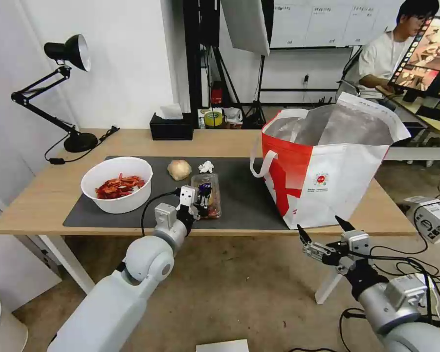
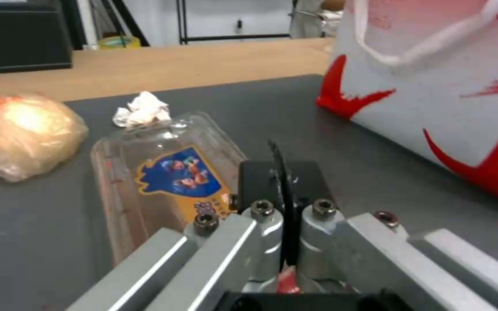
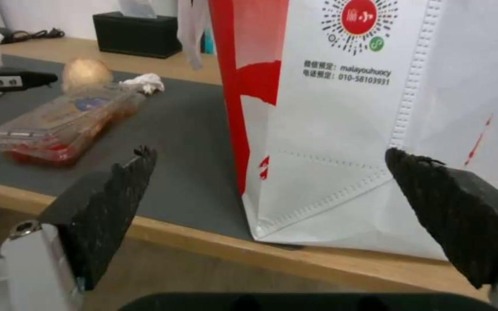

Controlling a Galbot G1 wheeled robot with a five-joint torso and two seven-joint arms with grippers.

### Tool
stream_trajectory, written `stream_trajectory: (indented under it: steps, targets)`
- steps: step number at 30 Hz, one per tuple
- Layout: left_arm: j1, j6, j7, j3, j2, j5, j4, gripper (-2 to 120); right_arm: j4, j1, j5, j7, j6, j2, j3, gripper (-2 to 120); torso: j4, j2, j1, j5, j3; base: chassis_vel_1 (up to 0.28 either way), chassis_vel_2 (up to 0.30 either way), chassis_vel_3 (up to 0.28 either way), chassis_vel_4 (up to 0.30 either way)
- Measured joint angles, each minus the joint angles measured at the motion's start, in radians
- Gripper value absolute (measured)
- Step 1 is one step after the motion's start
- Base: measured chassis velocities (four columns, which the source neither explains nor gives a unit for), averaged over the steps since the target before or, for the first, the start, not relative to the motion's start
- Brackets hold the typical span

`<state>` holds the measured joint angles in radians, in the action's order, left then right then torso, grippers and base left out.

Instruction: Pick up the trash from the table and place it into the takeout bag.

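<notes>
Right claw (image 1: pixel 325 233) apart below table edge (image 1: pixel 259 231); left claw (image 1: pixel 199 195) pressed together beside clamshell tray (image 1: pixel 208 194); takeout bag (image 1: pixel 327 171) right.

Left hand (image 1: pixel 199 199) closed; right hand (image 1: pixel 325 234) spread wide.

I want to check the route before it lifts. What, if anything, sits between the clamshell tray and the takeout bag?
Nothing visible. Bare dark mat lies between the clamshell tray and the takeout bag. The tissue ball and beige ball lie behind the tray, off that line. The left gripper is at the tray.
</notes>
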<state>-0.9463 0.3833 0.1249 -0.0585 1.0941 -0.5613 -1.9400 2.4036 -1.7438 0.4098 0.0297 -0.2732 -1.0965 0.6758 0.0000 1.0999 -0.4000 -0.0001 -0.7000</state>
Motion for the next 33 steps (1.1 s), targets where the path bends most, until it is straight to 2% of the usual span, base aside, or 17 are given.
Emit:
stream_trajectory:
  steps: [15,17,18,21,22,25,26,29,33]
  targets:
    - [0.028,0.024,-0.029,0.028,-0.053,0.012,0.047,0,-0.034,0.062,0.061,0.022,-0.041,0.015,-0.036,100,-0.0001,0.0,0.0,0.0,0.0,0.0,0.0,0.0,0.0]
    - [0.028,0.027,-0.029,0.033,-0.066,0.018,0.047,0,-0.034,0.075,0.15,0.036,-0.068,0.021,-0.043,100,0.0,0.0,0.0,0.0001,0.0,0.0,0.0,0.0,0.0]
    - [0.028,0.027,-0.029,0.033,-0.066,0.018,0.047,0,-0.034,0.075,0.15,0.036,-0.068,0.021,-0.043,100,0.0,0.0,0.0,0.0001,0.0,0.0,0.0,0.0,0.0]
    - [0.035,0.028,-0.03,0.048,-0.08,0.018,0.055,0,-0.022,0.095,0.353,0.073,-0.126,0.029,-0.046,100,0.0,0.0,0.0,0.0001,0.0,0.0,0.0,0.0,0.0]
    - [0.035,0.028,-0.03,0.048,-0.08,0.018,0.055,0,-0.022,0.095,0.353,0.073,-0.126,0.029,-0.046,100,0.0,0.0,0.0,0.0001,0.0,0.0,0.0,0.0,0.0]
    - [0.045,0.028,-0.03,0.064,-0.086,0.017,0.061,0,-0.012,0.136,0.579,0.108,-0.169,0.035,-0.045,100,0.0001,0.0,0.0,0.0001,0.0,0.0,0.0,0.0,0.0]
    - [0.045,0.028,-0.03,0.064,-0.086,0.017,0.061,0,-0.012,0.136,0.579,0.108,-0.169,0.035,-0.045,100,0.0001,0.0,0.0,0.0001,0.0,0.0,0.0,0.0,0.0]
    - [0.054,0.027,-0.029,0.074,-0.087,0.011,0.066,0,-0.02,0.173,0.694,0.117,-0.177,0.051,-0.057,100,-0.0001,0.0,0.0,0.0001,0.0,0.0,0.0,0.0,0.0]
    - [0.055,0.025,-0.026,0.073,-0.093,0.0,0.066,0,-0.035,0.198,0.754,0.117,-0.176,0.067,-0.07,100,-0.0001,0.0,0.0,0.0,0.0,0.0,0.0,0.0,0.0]
